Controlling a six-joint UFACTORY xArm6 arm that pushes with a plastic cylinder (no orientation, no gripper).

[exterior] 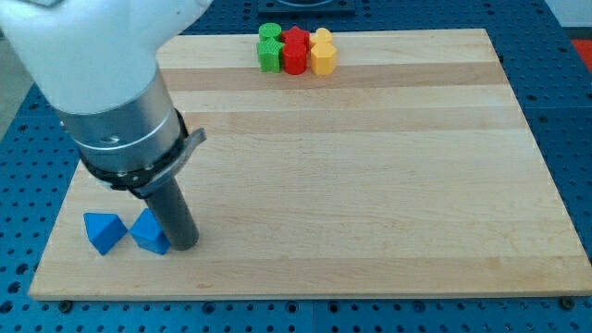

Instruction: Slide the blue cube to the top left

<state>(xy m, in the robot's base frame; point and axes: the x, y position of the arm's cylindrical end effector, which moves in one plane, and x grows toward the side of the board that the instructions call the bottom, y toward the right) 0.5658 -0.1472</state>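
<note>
Blocks sit in two groups on a pale wooden board (370, 185) resting on a blue perforated bench (569, 83). At the lower left of the frame, my tip (184, 244) stands on the board, touching the right side of the blue cube (150, 232), which is turned so that a corner faces the view's bottom. Just to the view's left of that cube, slightly apart from it, lies a second blue block (104, 231), wedge-like in shape, though its exact form is hard to tell. The dark rod rises from the tip toward the upper left, into a grey metal collar and the white arm body (92, 55) that fills the frame's upper left corner. The arm carries no gripper, only the rod, so nothing is grasped. At the top centre of the frame, near the board's far edge, six blocks stand in two tight rows, touching: two green blocks (269, 48), two red blocks (295, 50) and two yellow blocks (323, 51), left to right, well apart from the blue pair.
</note>
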